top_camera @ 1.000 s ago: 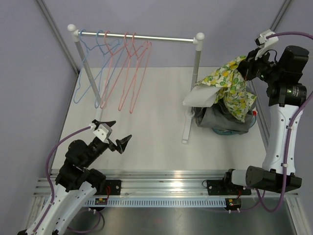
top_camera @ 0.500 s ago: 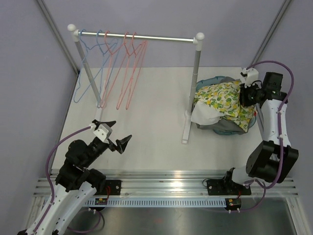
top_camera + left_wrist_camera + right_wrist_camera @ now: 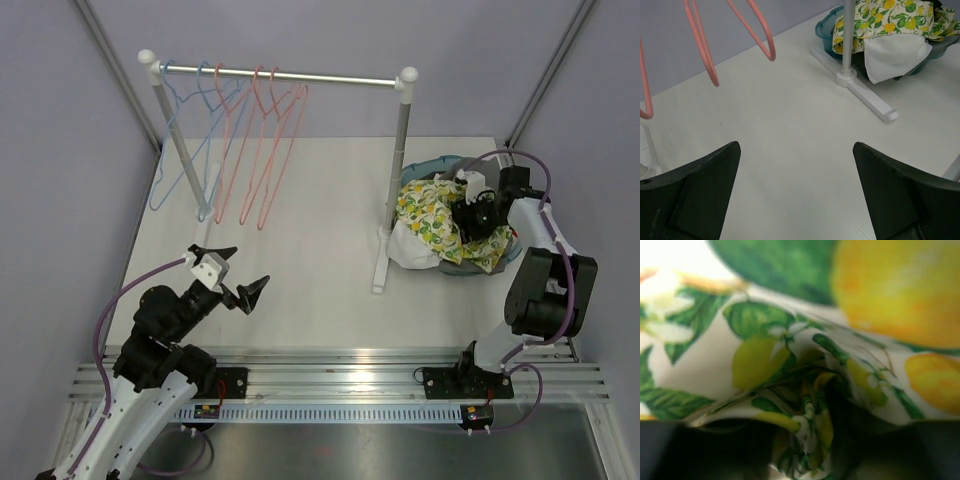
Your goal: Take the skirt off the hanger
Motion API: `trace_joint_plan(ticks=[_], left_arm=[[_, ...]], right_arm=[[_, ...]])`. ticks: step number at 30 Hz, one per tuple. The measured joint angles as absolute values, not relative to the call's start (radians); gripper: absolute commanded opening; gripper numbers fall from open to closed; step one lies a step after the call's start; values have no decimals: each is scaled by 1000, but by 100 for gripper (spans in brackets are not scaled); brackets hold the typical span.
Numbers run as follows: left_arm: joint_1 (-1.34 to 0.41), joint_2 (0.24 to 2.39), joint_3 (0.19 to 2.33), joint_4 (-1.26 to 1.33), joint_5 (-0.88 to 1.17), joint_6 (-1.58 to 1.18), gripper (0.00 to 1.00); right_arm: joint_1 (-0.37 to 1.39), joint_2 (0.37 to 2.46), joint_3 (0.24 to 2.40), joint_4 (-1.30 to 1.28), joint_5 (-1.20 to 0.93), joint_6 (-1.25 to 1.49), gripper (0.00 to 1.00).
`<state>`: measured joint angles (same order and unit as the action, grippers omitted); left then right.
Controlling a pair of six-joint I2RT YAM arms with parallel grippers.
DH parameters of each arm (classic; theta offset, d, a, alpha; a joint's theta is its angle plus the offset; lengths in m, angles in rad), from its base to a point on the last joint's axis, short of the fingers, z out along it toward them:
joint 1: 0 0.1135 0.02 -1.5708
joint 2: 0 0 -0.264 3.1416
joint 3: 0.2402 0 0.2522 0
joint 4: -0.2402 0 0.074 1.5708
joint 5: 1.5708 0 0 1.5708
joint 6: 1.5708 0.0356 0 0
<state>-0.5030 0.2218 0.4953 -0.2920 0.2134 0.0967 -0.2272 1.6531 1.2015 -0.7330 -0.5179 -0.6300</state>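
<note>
Right arm now lower, jaws unseen inside skirt

A robotics lab test cell: plain lilac walls, metal frame struts, white table, aluminium mounting rail.

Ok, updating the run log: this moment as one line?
left gripper: open, empty | right gripper: down in skirt, grip unclear | skirt: heaped on basket | hangers: bare

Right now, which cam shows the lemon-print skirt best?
Top external: nearly the whole skirt shows, heaped on the basket beside the rack post. Left wrist catches only part, cut off at the top edge. Right wrist is just a blurred close-up of its print.
</note>
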Motion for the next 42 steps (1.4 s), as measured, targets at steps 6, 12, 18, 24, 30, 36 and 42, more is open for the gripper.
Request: trace_joint_plan(ticks=[6,12,18,24,30,36,42], left_arm=[[-503,222,495,-292,213,97,99],[-503,222,495,-292,212,97,99],[-503,222,495,-294,194,70,99],[-503,241,555,-360,69,-54,99],[-502,253,675,-488,-148,-215,99],[-503,237,702,-589,-300,-297,99],[-502,192,705,-646,-356,-297,99]], right_arm=[[-238,1537,1258,-817,-430,-634,94],[-258,1430,1513,-897,-385,-620,100],[-258,1269,1555,-895,-493,-482,100],[-257,1110,1369,-799,-659,-320,100],[-257,1072,1286,-685,-563,-137,99],[-257,1025,1224,-614,-305,10,99],[-257,991,1175,-575,-144,42,99]])
